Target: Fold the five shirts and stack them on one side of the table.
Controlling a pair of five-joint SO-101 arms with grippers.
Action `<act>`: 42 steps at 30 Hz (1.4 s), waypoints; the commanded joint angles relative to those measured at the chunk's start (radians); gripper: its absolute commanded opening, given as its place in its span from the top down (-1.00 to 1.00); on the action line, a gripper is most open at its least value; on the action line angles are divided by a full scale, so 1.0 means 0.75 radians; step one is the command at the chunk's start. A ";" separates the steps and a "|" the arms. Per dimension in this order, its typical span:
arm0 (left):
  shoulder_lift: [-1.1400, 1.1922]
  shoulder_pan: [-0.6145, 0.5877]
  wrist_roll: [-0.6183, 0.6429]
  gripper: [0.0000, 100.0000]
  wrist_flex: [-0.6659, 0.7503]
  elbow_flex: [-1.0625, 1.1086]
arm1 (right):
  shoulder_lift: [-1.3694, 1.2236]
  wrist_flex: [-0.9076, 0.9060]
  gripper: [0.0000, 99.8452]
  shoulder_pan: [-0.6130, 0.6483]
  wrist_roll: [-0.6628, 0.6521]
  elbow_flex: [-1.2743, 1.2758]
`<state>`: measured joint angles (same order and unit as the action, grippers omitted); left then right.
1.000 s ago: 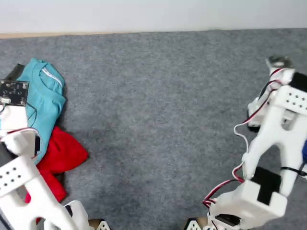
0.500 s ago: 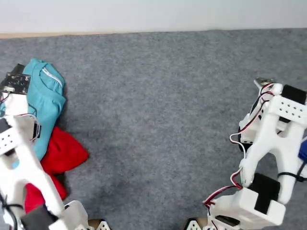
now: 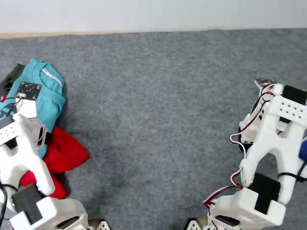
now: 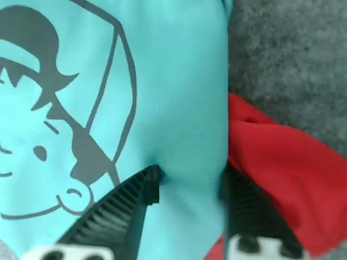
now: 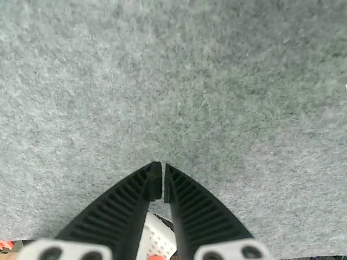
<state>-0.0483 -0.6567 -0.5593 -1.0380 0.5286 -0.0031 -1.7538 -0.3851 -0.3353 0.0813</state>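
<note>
Turquoise printed shirt (image 3: 50, 98) is lying lengthwise, collar toward the far wall (image 3: 144, 14); we are holding our left gripper (image 4: 190, 176) wide over it, right gripper (image 5: 162, 168) pinched empty.

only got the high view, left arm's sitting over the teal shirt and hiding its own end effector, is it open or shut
Observer: Open. The left end effector has its fingers spread over the teal shirt, with one finger above the line where that shirt meets the red shirt.
Operator: ok and the other arm, got anything in it
Observer: No. The right end effector is shut on nothing, above bare grey mat.
</note>
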 commanded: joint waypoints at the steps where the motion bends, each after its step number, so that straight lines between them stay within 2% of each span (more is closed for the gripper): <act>1: -0.025 -0.006 -0.006 0.85 0.029 -0.064 | 0.073 -0.054 0.98 -0.009 0.012 -0.008; 4: -0.070 -0.002 -0.004 0.99 -0.045 -0.163 | 0.073 -0.054 0.98 -0.009 0.012 -0.008; 14: -0.356 0.131 -0.002 1.00 -0.284 -0.298 | 0.073 -0.054 0.98 -0.011 0.012 -0.008; 17: -0.473 0.243 0.020 1.00 -0.405 -0.296 | 0.075 -0.056 0.98 -0.013 0.012 -0.008; 20: -0.620 0.399 0.137 1.00 -0.518 -0.298 | 0.075 -0.056 0.98 -0.015 0.012 -0.008; 24: -0.841 0.612 0.252 1.00 -0.579 -0.296 | 0.075 -0.056 0.98 -0.015 0.012 -0.008; 26: -0.921 0.659 0.293 1.00 -0.581 -0.292 | 0.075 -0.056 0.98 -0.015 0.012 -0.008; 29: -0.943 0.610 0.291 1.00 -0.573 -0.269 | 0.075 -0.056 0.98 -0.015 0.012 -0.008; 35: -0.957 0.217 0.256 1.00 -0.528 -0.363 | 0.075 -0.056 0.98 -0.015 0.012 -0.008; 38: -1.002 0.190 0.243 1.00 -0.571 -0.476 | 0.075 -0.054 0.98 -0.011 0.012 -0.008; 42: -1.066 0.315 0.301 1.00 -0.636 -0.650 | 0.075 -0.054 0.98 -0.009 0.008 -0.008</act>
<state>-0.8002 -0.4726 -0.3675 -1.4922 0.1481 -0.0031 -1.7538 -0.3851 -0.3353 0.0813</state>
